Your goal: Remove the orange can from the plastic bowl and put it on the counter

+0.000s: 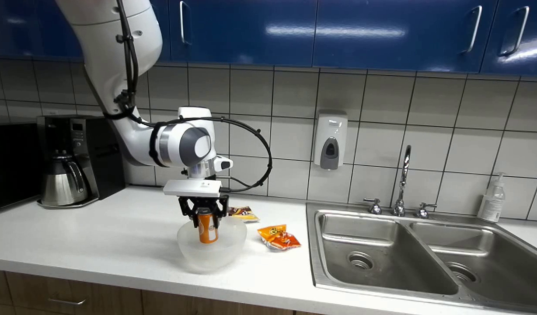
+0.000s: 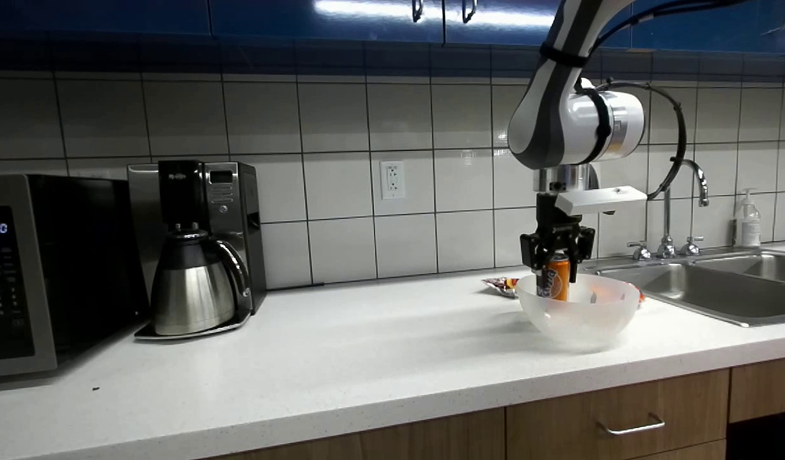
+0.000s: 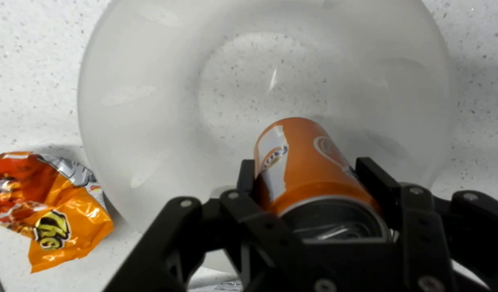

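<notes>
The orange can is between the fingers of my gripper, inside the rim of the plastic bowl. In the wrist view the fingers press on both sides of the can, near its silvery top, and the can leans. In an exterior view the can shows above the front rim of the bowl, under the gripper. Whether its base touches the bowl cannot be told. The translucent bowl stands on the white counter.
An orange snack packet lies beside the bowl, also in the wrist view. A yellow-brown packet lies behind it. The steel double sink is on one side. A coffee maker and microwave stand on the other.
</notes>
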